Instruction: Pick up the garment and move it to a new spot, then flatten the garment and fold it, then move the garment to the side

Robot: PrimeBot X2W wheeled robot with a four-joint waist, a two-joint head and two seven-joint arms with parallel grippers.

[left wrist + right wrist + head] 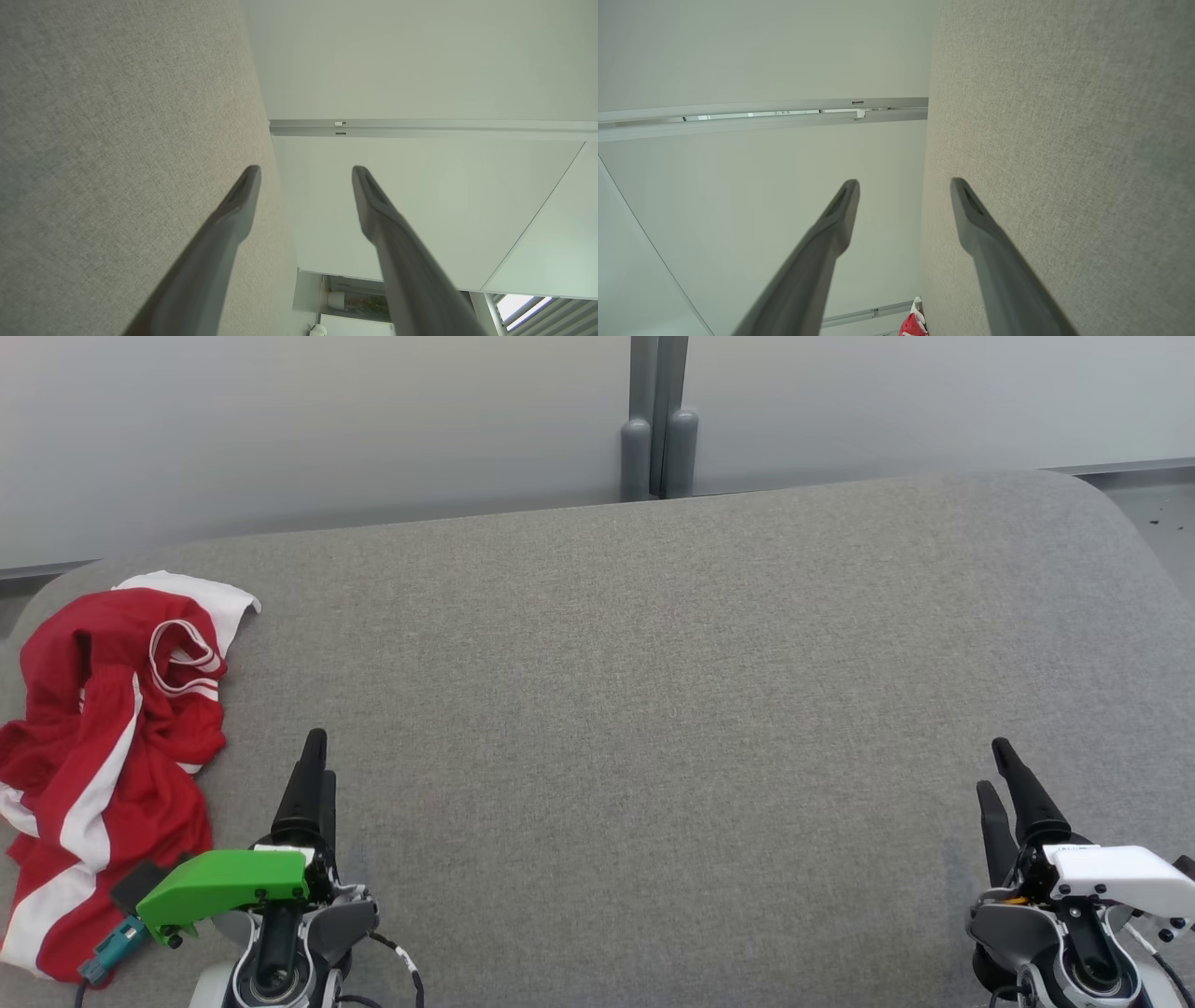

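Note:
The garment (112, 747) is a red piece with white stripes, lying crumpled at the far left of the grey cushioned surface (653, 691). A small part of the garment (914, 323) also peeks in at the bottom of the right wrist view. My left gripper (319, 765) sits at the lower left, just right of the garment and apart from it. Its fingers (233, 214) stand spread with nothing between them. My right gripper (997, 767) rests at the lower right, far from the garment, with its fingers (971, 219) also apart and empty.
A pale wall runs behind the surface, with a grey post (659, 429) at the middle of the back edge. The surface has rounded corners, and floor (1158, 513) shows past its back right corner. A wide bare stretch of grey fabric lies between the two grippers.

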